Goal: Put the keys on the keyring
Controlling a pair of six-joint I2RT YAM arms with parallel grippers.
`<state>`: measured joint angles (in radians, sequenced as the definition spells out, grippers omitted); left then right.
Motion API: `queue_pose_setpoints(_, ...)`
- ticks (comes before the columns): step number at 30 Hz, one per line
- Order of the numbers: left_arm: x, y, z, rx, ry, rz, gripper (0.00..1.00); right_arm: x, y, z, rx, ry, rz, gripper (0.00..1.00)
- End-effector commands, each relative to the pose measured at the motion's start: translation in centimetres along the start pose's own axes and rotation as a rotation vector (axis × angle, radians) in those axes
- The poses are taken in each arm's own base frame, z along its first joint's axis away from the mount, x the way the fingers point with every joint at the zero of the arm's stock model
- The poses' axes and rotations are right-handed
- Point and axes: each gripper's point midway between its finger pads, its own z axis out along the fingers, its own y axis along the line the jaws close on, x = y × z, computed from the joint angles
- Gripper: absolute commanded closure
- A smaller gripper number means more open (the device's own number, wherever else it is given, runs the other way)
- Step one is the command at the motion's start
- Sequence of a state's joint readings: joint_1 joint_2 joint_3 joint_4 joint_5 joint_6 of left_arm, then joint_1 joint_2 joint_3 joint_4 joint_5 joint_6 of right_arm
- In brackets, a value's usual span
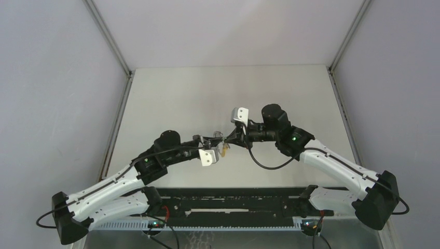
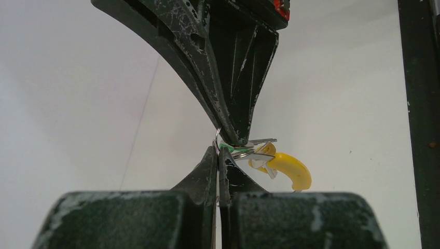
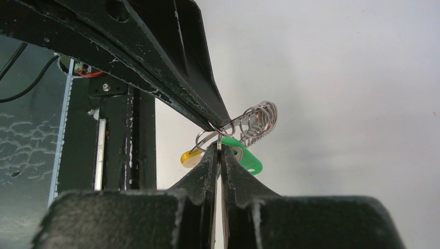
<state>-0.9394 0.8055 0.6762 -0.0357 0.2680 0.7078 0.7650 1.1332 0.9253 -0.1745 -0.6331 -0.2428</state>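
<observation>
My two grippers meet tip to tip above the middle of the table (image 1: 171, 98). The left gripper (image 1: 220, 140) (image 2: 218, 151) is shut on a thin wire loop of the keyring (image 2: 217, 137). The right gripper (image 1: 231, 140) (image 3: 219, 148) is shut on a different loop, crosswise to the first. In the right wrist view the keyring (image 3: 260, 119) shows as stacked grey loops with a beaded-looking rim beyond the fingertips. The green key (image 3: 248, 158) and the yellow key (image 3: 190, 158) (image 2: 291, 169) hang from the bunch beside the tips. Metal key blades (image 2: 262, 141) stick out sideways.
Grey enclosure walls and metal corner posts (image 1: 111, 41) surround the white table. A black rail (image 1: 233, 205) with cables runs between the arm bases at the near edge. A black cable (image 1: 267, 165) loops under the right wrist.
</observation>
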Motion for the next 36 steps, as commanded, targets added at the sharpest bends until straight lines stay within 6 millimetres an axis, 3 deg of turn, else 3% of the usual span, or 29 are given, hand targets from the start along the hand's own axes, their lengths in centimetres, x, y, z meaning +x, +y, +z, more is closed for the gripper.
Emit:
queue_pose_setpoints(1,-1.3,0.6,0.2,0.012,-0.011,-0.017,1.0,-4.0,0.2,-0.8,0.013,-0.107,-0.102,1.0)
queue_pose_setpoints(12,-0.7,0.0,0.4,0.067,0.036,-0.025,1.0,-3.9,-0.3,-1.2,0.042,-0.098,-0.088,1.0)
queue_pose_setpoints(16,-1.7,-0.5,0.2,0.09,-0.016,-0.017,1.0,-3.3,-1.2,-1.1,0.046,-0.071,-0.045,1.0)
queue_pose_setpoints(26,-6.4,-0.4,-1.0,0.094,-0.23,-0.051,1.0,-1.8,-2.4,0.0,0.021,0.004,0.096,1.0)
queue_pose_setpoints(36,-7.5,-1.4,-0.9,0.15,-0.287,-0.087,1.0,-1.9,-3.1,-0.2,0.014,-0.011,0.202,1.0)
